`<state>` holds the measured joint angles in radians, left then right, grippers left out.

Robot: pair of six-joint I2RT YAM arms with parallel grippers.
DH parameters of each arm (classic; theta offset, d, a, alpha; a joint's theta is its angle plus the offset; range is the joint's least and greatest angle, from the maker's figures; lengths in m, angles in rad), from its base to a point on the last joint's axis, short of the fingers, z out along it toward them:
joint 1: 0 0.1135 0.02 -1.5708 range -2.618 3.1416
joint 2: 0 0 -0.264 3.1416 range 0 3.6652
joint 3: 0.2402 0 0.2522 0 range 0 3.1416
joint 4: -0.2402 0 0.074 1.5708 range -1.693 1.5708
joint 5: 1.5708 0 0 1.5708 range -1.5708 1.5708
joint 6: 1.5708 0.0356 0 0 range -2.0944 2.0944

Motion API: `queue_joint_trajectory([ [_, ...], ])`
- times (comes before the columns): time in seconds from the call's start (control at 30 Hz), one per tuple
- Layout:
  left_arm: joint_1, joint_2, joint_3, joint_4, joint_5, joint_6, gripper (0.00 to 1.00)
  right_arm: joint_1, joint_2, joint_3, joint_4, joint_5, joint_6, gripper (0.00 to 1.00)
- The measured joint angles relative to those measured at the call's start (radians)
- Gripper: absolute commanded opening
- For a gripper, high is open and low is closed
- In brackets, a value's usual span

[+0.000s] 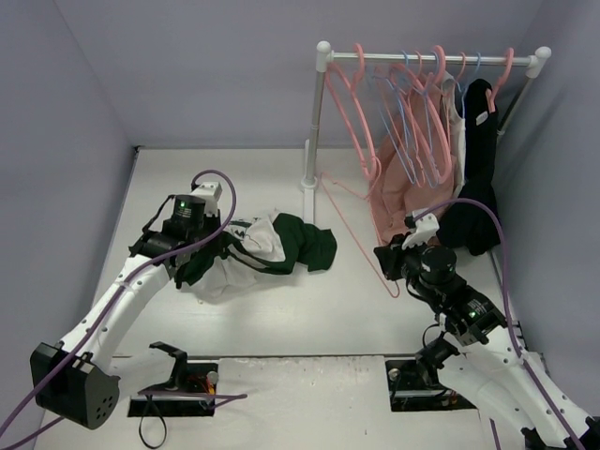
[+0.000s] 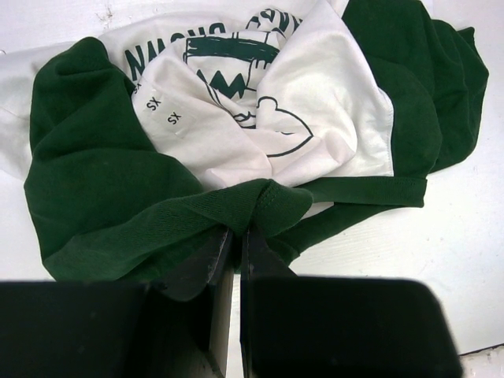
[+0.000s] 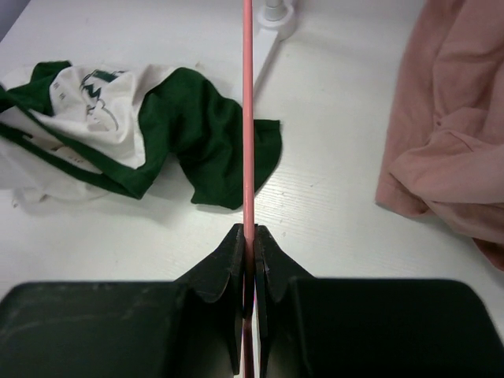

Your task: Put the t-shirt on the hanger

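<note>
The scene is lit brightly and evenly from above. Only soft, faint shadows are cast on the bench (image 1: pixel 309 309). Its white surface is slightly washed out in the wrist views, where the dark foreground is rendered soft.

You're seeing the t-shirt (image 1: pixel 272 246) lying crumpled left of centre in the top view. Its cream body is bunching up with green print showing, and a dark green sleeve is spilling rightward. The hanger (image 1: pixel 362 244), thin and pink, is slanting from mid-frame toward the lower right, just beside that sleeve.
</note>
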<state>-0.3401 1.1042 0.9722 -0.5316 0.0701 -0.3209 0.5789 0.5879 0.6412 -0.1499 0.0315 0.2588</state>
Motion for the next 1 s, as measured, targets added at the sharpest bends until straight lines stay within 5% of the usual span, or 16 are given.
queue_joint_trajectory([
  [0.27, 0.0, -0.009, 0.013, -0.013, -0.034, 0.047, 0.0, 0.015, 0.042, 0.035, -0.002, -0.226, -0.081, 0.0],
  [0.5, 0.023, 0.049, 0.187, -0.08, -0.075, 0.107, 0.0, 0.045, 0.075, 0.035, 0.042, -0.413, -0.149, 0.0],
  [0.73, 0.057, 0.18, 0.376, -0.166, -0.073, 0.156, 0.0, 0.095, 0.153, 0.068, 0.084, -0.484, -0.207, 0.0],
  [1.0, 0.074, 0.243, 0.414, -0.231, -0.046, 0.186, 0.0, 0.104, 0.171, 0.128, 0.102, -0.505, -0.235, 0.0],
])
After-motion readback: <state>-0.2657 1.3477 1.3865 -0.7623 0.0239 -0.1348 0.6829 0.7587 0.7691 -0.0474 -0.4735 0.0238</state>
